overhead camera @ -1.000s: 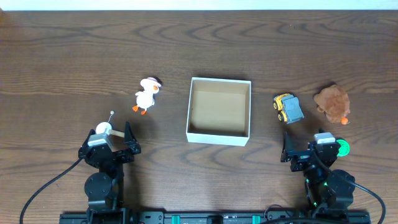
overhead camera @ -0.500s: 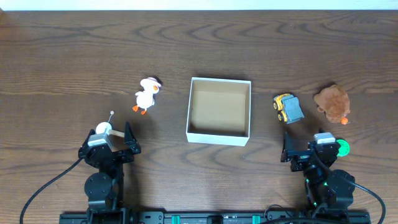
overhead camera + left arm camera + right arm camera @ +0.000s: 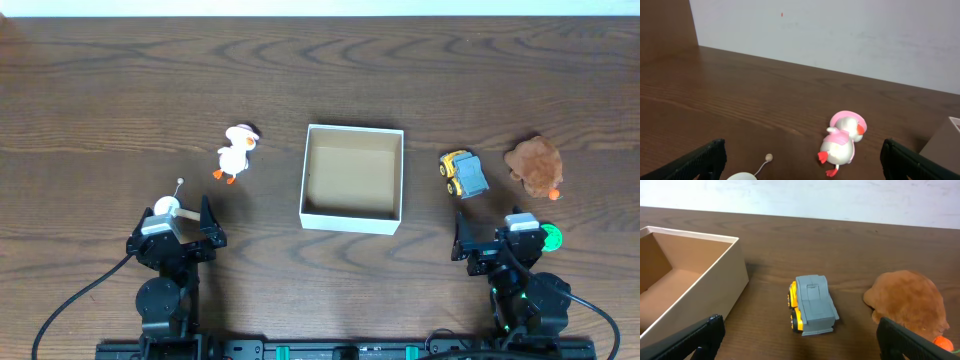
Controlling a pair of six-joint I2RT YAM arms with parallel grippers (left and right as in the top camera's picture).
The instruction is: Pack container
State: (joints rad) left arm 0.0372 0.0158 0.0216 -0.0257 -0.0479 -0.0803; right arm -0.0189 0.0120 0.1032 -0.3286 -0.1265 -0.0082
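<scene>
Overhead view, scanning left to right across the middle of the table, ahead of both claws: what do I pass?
White duck toy → container → yellow and grey toy truck → brown plush toy.

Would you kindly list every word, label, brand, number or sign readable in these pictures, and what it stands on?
None: no view shows readable text.
The square white-walled container with brown cardboard inside, the yellow-and-grey toy truck, the white toy duck in a pink hat and the brown plush toy look unmarked.
The red speck on the white wall is too small to read.
</scene>
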